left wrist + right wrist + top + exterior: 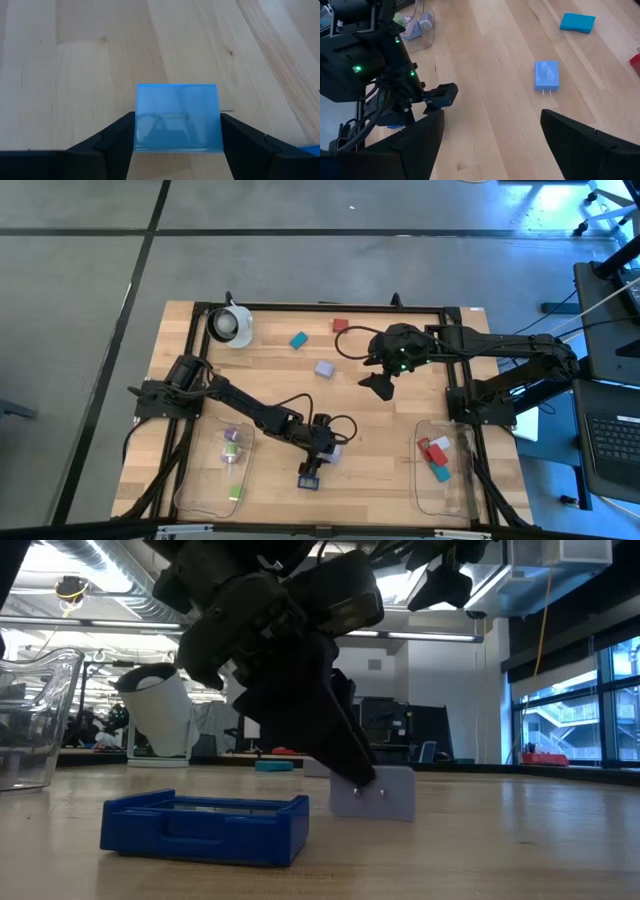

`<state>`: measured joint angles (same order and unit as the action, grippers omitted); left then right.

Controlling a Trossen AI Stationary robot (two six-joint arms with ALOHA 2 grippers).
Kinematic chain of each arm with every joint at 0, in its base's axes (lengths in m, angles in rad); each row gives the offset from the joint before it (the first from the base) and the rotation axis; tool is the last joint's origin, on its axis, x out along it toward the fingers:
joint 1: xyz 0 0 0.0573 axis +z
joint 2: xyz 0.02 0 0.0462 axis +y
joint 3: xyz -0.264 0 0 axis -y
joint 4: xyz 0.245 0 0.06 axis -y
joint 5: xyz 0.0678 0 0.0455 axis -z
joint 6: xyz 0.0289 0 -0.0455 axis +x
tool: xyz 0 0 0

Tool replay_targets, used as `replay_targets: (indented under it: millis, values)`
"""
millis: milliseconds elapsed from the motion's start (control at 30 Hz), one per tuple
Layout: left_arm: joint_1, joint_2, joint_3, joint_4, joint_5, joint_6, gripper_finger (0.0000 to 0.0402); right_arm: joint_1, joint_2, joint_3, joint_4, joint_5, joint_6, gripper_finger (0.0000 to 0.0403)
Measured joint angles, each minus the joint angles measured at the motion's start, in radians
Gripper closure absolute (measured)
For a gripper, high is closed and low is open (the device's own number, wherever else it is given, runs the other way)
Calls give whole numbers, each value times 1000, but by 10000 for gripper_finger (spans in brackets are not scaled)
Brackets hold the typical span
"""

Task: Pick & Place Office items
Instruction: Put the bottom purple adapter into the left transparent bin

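Down at six o'clock on the table [380, 430], the left gripper [312, 470] stands closed around the pale lavender block [309, 481], while the right gripper [380, 385], spread, hovers mid-table.

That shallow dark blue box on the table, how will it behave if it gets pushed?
The dark blue box sits flat and low, so it should slide rather than tip or roll. It looks like a small device with a grey screen in its top, so it is probably light, and its straight walls suggest stiff plastic.

Pale smooth wooden table [400, 470], clear plastic trays [445, 498]
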<state>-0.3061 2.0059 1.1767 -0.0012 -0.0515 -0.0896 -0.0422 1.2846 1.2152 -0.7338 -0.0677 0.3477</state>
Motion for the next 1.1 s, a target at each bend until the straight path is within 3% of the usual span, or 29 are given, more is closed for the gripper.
replay_targets:
  millis: [433, 1100]
  values:
    - [1, -159, -3, -5, -173, -2, 155, 0, 0, 0, 0, 0, -11, 69]
    - [-8, -507, -2, 60, -669, -2, 154, 0, 0, 0, 0, 56, -16, 69]
